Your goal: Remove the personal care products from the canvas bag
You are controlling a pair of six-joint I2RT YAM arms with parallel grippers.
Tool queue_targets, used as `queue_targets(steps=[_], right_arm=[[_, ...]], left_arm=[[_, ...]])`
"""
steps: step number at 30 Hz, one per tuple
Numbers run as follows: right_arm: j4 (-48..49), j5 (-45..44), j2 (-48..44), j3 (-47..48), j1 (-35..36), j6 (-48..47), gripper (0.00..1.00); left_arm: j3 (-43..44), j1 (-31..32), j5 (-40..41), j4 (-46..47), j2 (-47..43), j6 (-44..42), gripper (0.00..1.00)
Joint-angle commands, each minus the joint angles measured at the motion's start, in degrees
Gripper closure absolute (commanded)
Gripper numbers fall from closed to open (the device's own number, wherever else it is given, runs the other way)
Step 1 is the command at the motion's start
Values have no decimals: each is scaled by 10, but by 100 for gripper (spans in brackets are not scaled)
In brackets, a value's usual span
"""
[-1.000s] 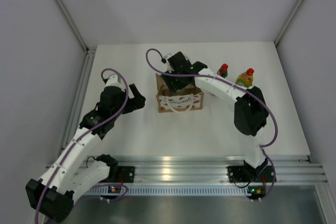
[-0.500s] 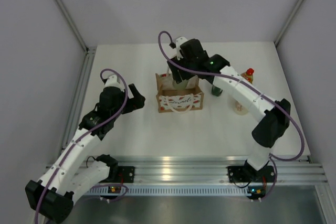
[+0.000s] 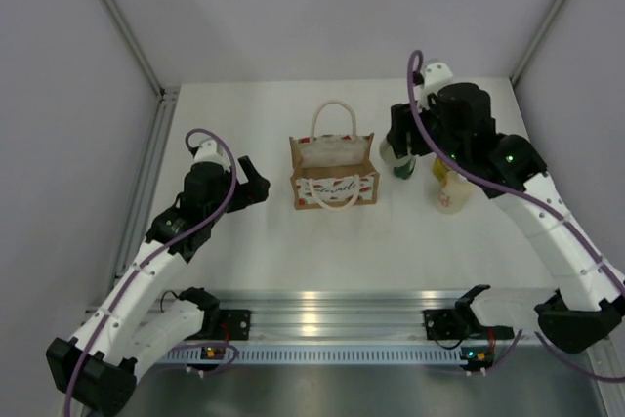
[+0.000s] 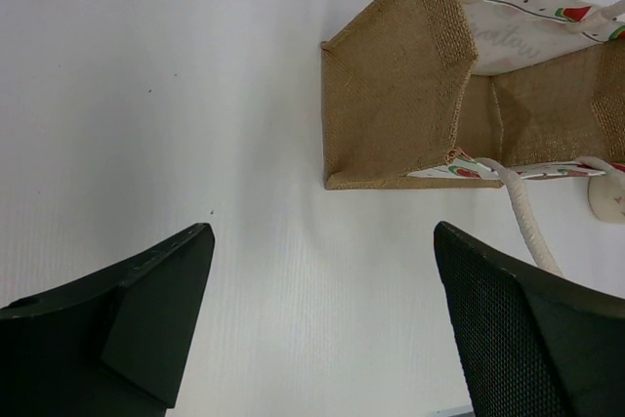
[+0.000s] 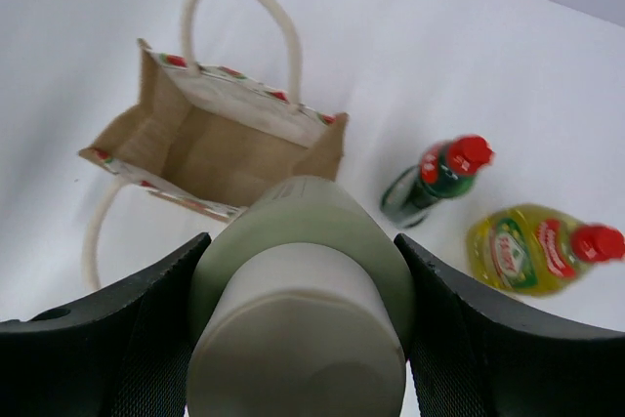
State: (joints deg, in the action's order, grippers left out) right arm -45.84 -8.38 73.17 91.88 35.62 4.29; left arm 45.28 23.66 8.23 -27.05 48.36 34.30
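Pale cylinder (image 5: 293, 324) — apparently clamped — in right end effector (image 5: 301, 241).

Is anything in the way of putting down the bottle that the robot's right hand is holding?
Nothing blocks it outright. The pale bottle in the right gripper is clear of the canvas bag, but the dark green bottle and the yellow-green bottle stand on the table close by, so it should land beside them.
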Motion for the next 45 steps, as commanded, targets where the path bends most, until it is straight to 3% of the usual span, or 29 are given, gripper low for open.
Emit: queue_targets(steps=[1,4,11,21,24,30,31,33,38,45], right_arm=[[30,-33,-75,-72,-40,28,100],[43,-41,-117,-156,-70,48,100],[180,-42,-141,-365,-105,84,100],[327,-72,-109,-479,-106,119,100],[338,-82,-113,-492,-107,121,86],[339,-61,-80,-493,-107,122,45],[339,-58,-73,-492,-107,122,21],[330,-51,-72,-487,-106,121,1],[281,-51,-94,-441,-107,100,0],[158,-97,-216,-378,-106,73,0]], left_arm=[[-3,1,0,21,-12,-4,2],[-1,1,-1,21,-10,-4,2],[0,0,-1,21,-10,-4,2],[-4,1,-2,23,-11,-4,2],[-4,1,-2,23,-10,-3,2],[-2,0,-2,22,-11,-5,2],[-1,1,-3,21,-10,-6,2],[5,1,-4,20,-8,-9,2],[36,1,6,0,-6,-3,2],[178,0,83,-170,18,-19,2]])
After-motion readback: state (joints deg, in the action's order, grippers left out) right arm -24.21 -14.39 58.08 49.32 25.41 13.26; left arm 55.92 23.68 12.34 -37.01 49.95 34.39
